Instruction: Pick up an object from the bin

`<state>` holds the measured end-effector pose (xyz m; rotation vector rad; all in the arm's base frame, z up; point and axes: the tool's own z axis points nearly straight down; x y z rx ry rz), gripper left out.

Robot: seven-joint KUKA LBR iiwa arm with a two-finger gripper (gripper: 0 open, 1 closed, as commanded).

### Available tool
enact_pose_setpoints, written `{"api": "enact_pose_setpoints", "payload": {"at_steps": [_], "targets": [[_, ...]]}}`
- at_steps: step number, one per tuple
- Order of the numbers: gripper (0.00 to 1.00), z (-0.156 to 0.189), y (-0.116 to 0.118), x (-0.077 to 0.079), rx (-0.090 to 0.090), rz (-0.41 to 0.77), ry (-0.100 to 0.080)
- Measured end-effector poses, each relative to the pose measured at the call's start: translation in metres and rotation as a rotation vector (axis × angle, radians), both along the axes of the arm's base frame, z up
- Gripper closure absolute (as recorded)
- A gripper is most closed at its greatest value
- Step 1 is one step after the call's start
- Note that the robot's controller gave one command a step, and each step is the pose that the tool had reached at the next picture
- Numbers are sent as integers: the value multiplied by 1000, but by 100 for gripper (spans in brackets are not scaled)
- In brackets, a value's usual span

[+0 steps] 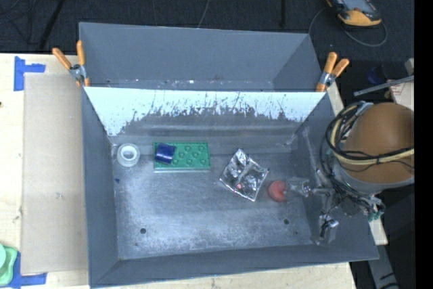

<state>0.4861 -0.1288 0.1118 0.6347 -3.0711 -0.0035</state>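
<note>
Red suction cup — small, on the end of the robot's tool towards the right, just beside a crumpled foil wrapper [243, 174]. Whether the jaws, low by the right wall, are spread or pressed together cannot be told. A green brick plate [193, 156] and white ring [127, 155] lie close together.

Strung across the middle of the bin [203, 227], left to right: ring [127, 155], plate [193, 157], wrapper [243, 174], the robot's suction cup. Ring just beside the plate. On the plate's left end, a block [164, 154]. Suction cup just right of the wrapper, slightly nearer the front. Right of the suction cup, by the right wall, the gripper [327, 223].
</note>
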Motion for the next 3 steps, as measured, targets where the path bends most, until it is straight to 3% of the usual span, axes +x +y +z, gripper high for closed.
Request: {"api": "enact_pose_setpoints", "payload": {"at_steps": [1, 2, 3], "targets": [[0, 52, -21, 41, -3, 54, -14], [0, -32, 1, 65, 4, 72, -1], [0, -43, 24, 76, 1, 34, -5]]}}
